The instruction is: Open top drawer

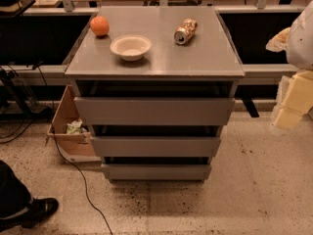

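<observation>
Camera view. A grey cabinet [155, 58] stands on a speckled floor, its three drawer fronts stepped one below another. The top drawer [154, 110], the widest and tallest, lies directly under the cabinet top and appears shut, its plain front showing no handle.

The gripper [289, 112] hangs at the frame's right edge, well apart from the cabinet and level with the top drawer; whether it is parted or closed cannot be told.

Step in hand, as judged: the approach, with no contact yet. The next move calls for reaching left to the drawer front, finding purchase on an edge, then pulling straight outward.

Counts: three drawers; on top, one orange [99, 26], one white bowl [130, 47], one can [185, 31] lying on its side; beside the cabinet, one cardboard box [68, 131].
</observation>
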